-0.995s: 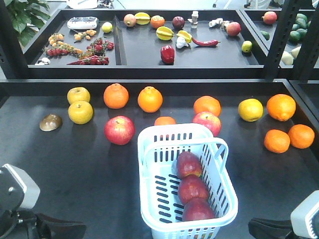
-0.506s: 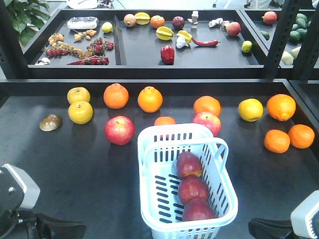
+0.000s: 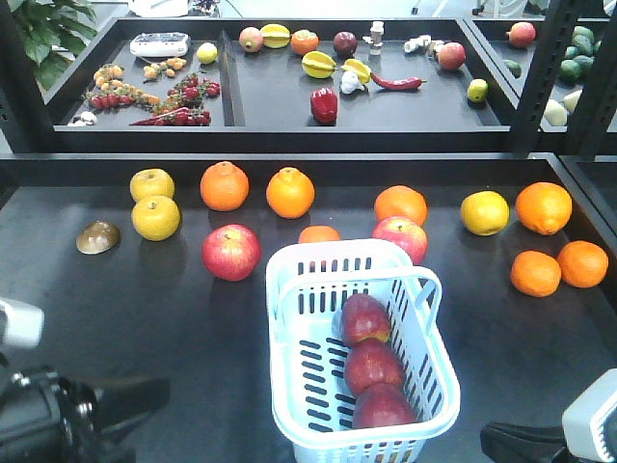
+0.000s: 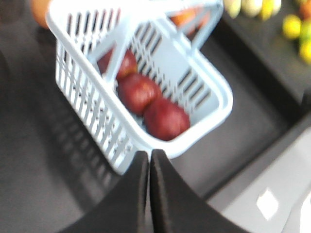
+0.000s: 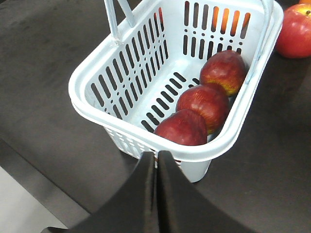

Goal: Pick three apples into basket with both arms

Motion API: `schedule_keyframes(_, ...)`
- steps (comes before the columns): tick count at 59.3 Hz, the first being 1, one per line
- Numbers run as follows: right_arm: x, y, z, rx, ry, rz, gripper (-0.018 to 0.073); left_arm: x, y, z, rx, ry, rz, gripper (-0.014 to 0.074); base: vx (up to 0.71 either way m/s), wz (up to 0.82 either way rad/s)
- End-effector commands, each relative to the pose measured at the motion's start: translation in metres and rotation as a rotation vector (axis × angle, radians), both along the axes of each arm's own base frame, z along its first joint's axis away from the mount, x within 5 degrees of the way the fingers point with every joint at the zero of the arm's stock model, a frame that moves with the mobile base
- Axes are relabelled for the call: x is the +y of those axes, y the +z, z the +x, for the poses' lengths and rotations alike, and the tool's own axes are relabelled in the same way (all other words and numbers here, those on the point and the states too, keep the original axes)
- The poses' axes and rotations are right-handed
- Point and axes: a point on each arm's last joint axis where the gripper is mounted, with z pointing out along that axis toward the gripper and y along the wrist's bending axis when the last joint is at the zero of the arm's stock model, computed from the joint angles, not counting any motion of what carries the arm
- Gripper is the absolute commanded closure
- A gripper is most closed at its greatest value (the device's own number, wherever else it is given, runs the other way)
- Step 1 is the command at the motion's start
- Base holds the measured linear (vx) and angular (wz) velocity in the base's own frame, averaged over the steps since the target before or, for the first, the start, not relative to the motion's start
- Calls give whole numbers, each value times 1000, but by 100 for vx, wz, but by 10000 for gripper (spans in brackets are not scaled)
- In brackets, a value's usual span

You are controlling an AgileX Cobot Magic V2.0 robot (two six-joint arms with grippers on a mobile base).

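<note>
The pale blue basket (image 3: 307, 371) stands on the dark table at front centre, handles up. Three dark red apples lie in a row along its right side: the far apple (image 3: 365, 318), the middle apple (image 3: 373, 366) and the near apple (image 3: 383, 406). My left gripper (image 3: 162, 389) is low at the front left, apart from the basket; in the blurred left wrist view this gripper (image 4: 149, 153) is shut and empty, pointing at the basket's near corner (image 4: 121, 162). My right gripper (image 5: 156, 154) is shut and empty just short of the basket rim (image 5: 146, 127), with the apples (image 5: 203, 104) beyond.
Loose fruit lies behind and beside the basket: a red-yellow apple (image 3: 231, 253), another (image 3: 401, 237), oranges (image 3: 290, 192) (image 3: 536, 273), yellow fruits (image 3: 155, 217) (image 3: 484, 212) and a brown lump (image 3: 98, 237). A raised black shelf (image 3: 289, 140) with trays of produce runs across the back.
My left arm has swung: its white housing shifted up and left towards the frame edge, and its dark gripper now sits higher. Basket, apples and right arm have not moved.
</note>
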Motion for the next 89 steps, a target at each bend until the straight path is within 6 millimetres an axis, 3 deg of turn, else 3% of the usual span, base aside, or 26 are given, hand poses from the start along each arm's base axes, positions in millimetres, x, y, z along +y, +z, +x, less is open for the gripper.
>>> schedule_keyframes(1,1,12,5,-69,-25,36,564,2,14,7,-31,103,-90,603,0,0)
schedule_keyframes(7,1,12,5,-69,-25,36,564,3,12,7,-69,80,-41,603,0,0)
schedule_keyframes(23,1,12,5,-69,-24,35,564,9,-2,3,-259,-87,298,603,0,0)
schedule_keyframes(33,1,12,5,-69,-24,35,564,27,-31,-7,-212,92,248,603,0,0)
schedule_keyframes(49,1,12,5,-69,-24,35,564,59,-75,-40,-204,321,86,603,0,0)
schedule_keyframes(59,1,12,5,-69,-24,35,564,60,-64,-49,-452,193,217,603,0,0)
schedule_keyframes(63,1,12,5,-69,-24,35,564,63,-58,-49,-519,216,222,603,0,0)
schedule_keyframes(89,1,12,5,-69,-24,35,564,83,-53,-63,-606,408,284,603,0,0)
